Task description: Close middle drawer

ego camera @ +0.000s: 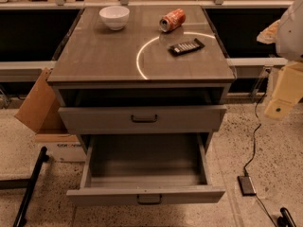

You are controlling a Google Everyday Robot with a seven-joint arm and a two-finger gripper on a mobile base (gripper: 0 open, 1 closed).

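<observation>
Middle drawer [146, 194] at 6 o'clock, pulled far out. Gripper [283, 96] at 3 o'clock, well apart from drawer. Grip state: cannot tell.

Camera looks down at cabinet [104, 56] front, gripper [282, 98] right.

You were in what looked like a robotics lab or workroom: a speckled hard floor [274, 145], long benches [251, 4] behind, a lone cabinet [94, 56] set out on the floor, a cardboard box [38, 103] leaning beside it, a loose cable [253, 145] trailing to a black block [246, 185]. Your gripper [283, 96] hung at the right edge, beside the cabinet.
</observation>
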